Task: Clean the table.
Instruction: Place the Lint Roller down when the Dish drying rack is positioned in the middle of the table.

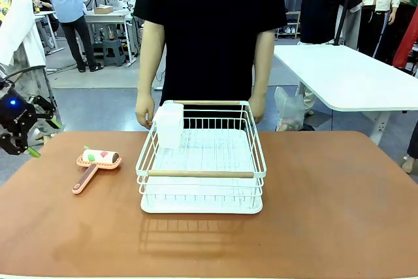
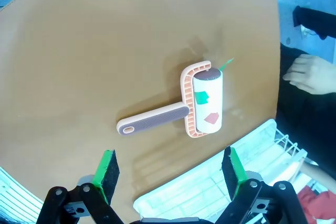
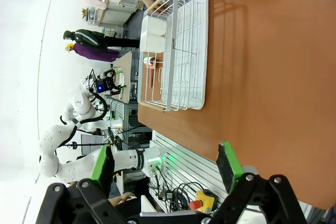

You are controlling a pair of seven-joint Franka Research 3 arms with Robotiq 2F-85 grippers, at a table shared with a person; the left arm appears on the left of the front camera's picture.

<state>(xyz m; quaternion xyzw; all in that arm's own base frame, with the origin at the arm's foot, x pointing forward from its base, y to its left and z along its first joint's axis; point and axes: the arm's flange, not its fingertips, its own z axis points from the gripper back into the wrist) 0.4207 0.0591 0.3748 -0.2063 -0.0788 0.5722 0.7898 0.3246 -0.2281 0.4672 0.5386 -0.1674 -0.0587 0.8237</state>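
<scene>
Bare reddish-brown table (image 1: 326, 213) fills the near foreground, all the way to the camera-side edge. Largest item on it: white wire dish rack (image 1: 201, 161) at centre, wooden rails front and back, a white cup holder (image 1: 168, 125) clipped in its 10 o'clock corner. The person stands at 12 o'clock behind it, hands (image 1: 144, 110) hanging by the rack's far corners.

Smaller: orange-handled lint roller (image 1: 96, 162) at 9 o'clock from the rack, well apart from it, lying flat, handle pointing toward 7 o'clock. Coloured scraps stuck on the roll.

Left gripper (image 1: 19, 129) hangs off the table's 9 o'clock edge, fingers spread wide, holding nothing. From its wrist camera, the left gripper (image 2: 170, 174) looks down on the roller (image 2: 207, 100), which sits beyond the fingertips, not between them.

Right gripper (image 3: 165, 163) is spread too, empty, up above the table's edge.

Risks, my read:
- handle lies low and flat, so a descent with too little depth pinches air and one too deep jams the pads into the tabletop
- an off-centre grab could tip the roller head and roll it away
- the rack is near, so a wide sweep with the roller could clip its side
</scene>
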